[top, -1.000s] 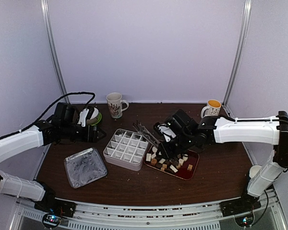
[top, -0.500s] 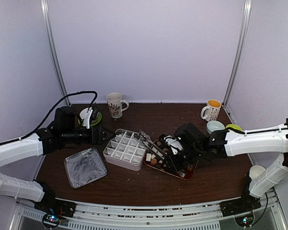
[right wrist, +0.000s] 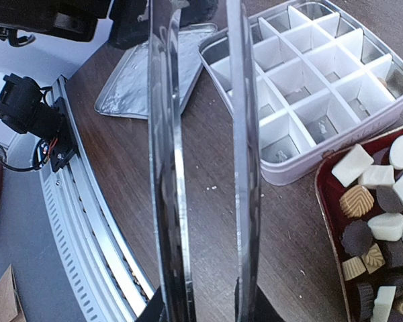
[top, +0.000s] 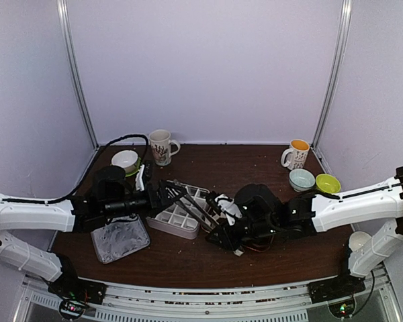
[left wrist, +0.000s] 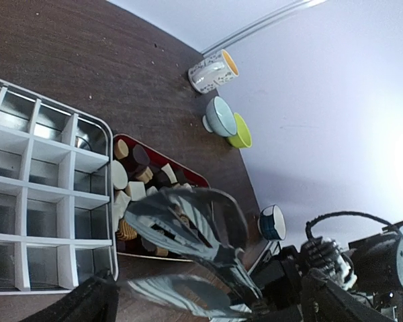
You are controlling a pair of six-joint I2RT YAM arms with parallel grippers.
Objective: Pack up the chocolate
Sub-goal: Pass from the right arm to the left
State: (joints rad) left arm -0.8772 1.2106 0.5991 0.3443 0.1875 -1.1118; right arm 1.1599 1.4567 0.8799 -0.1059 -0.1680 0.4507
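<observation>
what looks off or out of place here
The tongs in the right gripper point away from the chocolates. They reach across the empty divided box toward the open left gripper. Nothing looks spilled or broken.

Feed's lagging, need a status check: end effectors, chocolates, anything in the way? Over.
Left end effector open, right end effector shut on tongs. Chocolates in tray, box empty. Tongs reach across box, tips by left end effector.

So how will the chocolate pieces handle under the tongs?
Likely light: the chocolate pieces are smaller than cells of the tin. Round ones may roll or slip off the smooth tongs. Crowded in the red tray, neighbours probably shift.
</observation>
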